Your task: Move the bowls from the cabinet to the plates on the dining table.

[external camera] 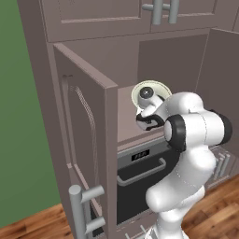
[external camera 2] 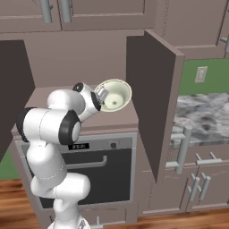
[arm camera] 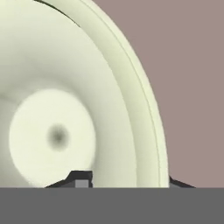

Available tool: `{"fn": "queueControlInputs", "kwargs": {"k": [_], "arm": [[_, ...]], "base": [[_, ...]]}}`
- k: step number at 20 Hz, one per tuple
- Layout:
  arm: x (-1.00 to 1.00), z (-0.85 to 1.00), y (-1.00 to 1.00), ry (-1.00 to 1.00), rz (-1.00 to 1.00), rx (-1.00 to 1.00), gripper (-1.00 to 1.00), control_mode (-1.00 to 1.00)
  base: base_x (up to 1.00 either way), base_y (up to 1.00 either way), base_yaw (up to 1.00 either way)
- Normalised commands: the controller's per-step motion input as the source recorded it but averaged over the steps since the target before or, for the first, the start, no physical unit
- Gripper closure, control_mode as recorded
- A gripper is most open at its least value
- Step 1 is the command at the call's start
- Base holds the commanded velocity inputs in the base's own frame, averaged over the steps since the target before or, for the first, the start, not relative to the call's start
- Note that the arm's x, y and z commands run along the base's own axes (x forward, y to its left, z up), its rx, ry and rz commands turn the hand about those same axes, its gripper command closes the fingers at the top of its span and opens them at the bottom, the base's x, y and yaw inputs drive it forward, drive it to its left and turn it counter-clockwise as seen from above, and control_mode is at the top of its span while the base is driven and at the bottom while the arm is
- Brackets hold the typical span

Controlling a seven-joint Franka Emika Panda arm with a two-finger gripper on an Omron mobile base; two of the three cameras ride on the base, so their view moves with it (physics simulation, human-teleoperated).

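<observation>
Cabinet [external camera: 84, 116] shelf | one cream-green bowl [external camera 2: 117, 96] | gripper [external camera 2: 102, 95] clamped on bowl rim

Two open cabinet doors are flanking the shelf opening: the left door [external camera: 86, 140] and the right door [external camera 2: 152, 103] are standing out toward the arm. Between them, a cream-green bowl [external camera 2: 115, 95] is occupying the shelf [external camera 2: 49, 96], leaving bare room beside it.
</observation>
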Motion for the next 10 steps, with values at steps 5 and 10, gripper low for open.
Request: {"fn": "queueControlInputs", "kwargs": {"k": [5, 10], "arm": [[-0.03, 0.00, 0.00, -0.02, 0.00, -0.02, 1.00, -1.00], [-0.18, 0.06, 0.00, -0.04, 0.00, -0.03, 1.00, -1.00]], "base": [[0.00, 0.00, 0.00], [0.00, 0.00, 0.00]]}}
